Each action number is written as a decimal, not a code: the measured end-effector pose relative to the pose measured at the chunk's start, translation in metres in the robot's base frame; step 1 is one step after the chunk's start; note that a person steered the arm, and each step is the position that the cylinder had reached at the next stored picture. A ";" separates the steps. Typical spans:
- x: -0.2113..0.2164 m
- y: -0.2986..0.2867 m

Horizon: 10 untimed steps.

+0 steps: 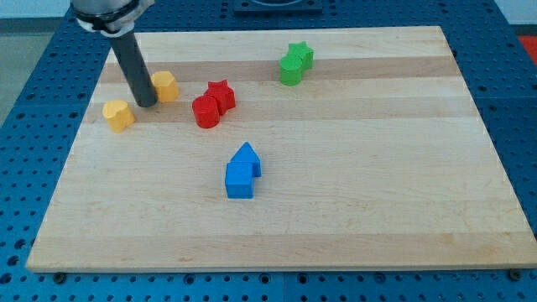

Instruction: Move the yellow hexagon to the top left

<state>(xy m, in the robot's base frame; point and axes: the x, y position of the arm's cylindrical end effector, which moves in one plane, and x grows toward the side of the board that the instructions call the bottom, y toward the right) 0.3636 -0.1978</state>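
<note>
The yellow hexagon (166, 85) lies on the wooden board (352, 218) at the view's upper left. My tip (146, 102) rests on the board right against the hexagon's left side. A second yellow block (118, 115), rounded in shape, lies just left of and below my tip. The dark rod rises from the tip to the view's top left.
A red cylinder (205, 111) and a red star (221, 95) touch each other right of the hexagon. A green star (299, 54) and a green block (290, 70) sit at the top centre. Two blue blocks (242, 171) lie mid-board.
</note>
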 end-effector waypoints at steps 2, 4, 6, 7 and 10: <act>0.000 0.041; -0.016 0.046; -0.055 0.046; -0.069 0.043; -0.071 -0.001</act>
<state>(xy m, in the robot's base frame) 0.2931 -0.1990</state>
